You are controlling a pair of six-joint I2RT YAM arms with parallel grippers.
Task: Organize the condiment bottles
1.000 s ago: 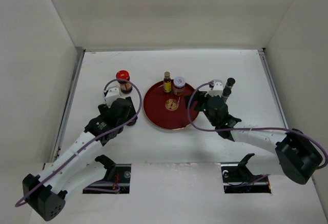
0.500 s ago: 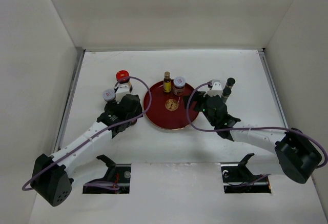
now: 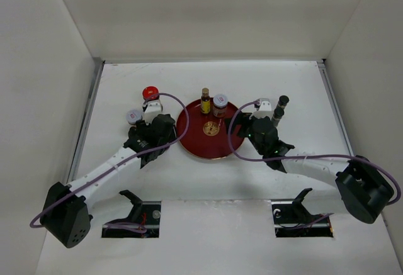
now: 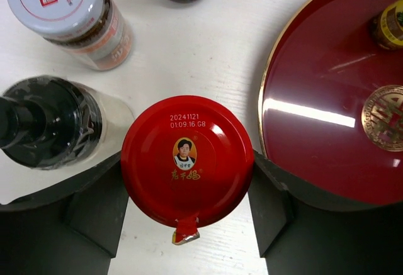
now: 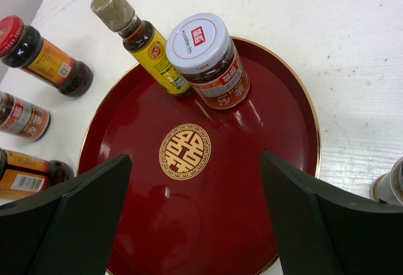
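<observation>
Fingers [image 4: 94, 212] of the left gripper [image 4: 187, 165] stand against either side of a red-lidded jar [image 4: 187, 140] and are closed on it. The jar sits on the table just left of the dark red tray [image 4: 327, 155], and from above the arm covers it. A black-capped bottle [image 4: 47, 121] wrapped in clear film stands right beside the jar on its left. Just beyond that is a pale-capped jar [image 4: 63, 11] with an orange label (its cap carries a small red square). Farther out on the same side, a red-capped jar [image 3: 149, 92] stands on the white table [image 3: 208, 77], near the tray's far left rim but clear of it.

Across the tray, the right gripper [image 5: 195, 157] hangs over the tray's near right part. Its fingers [image 5: 69, 224] are spread wide and nothing sits between them. Below them a gold emblem [image 5: 184, 151] marks the tray's middle. At the far side, inside the rim, a white-capped jar [image 5: 211, 61] with a brown and orange label stands upright. Just beside it on the left is a slim yellow-labelled bottle [image 5: 148, 45] with a dull tan cap. On the table to the right of the tray, close against the right wrist, stands a slim dark bottle [image 3: 281, 108] with a black cap.
</observation>
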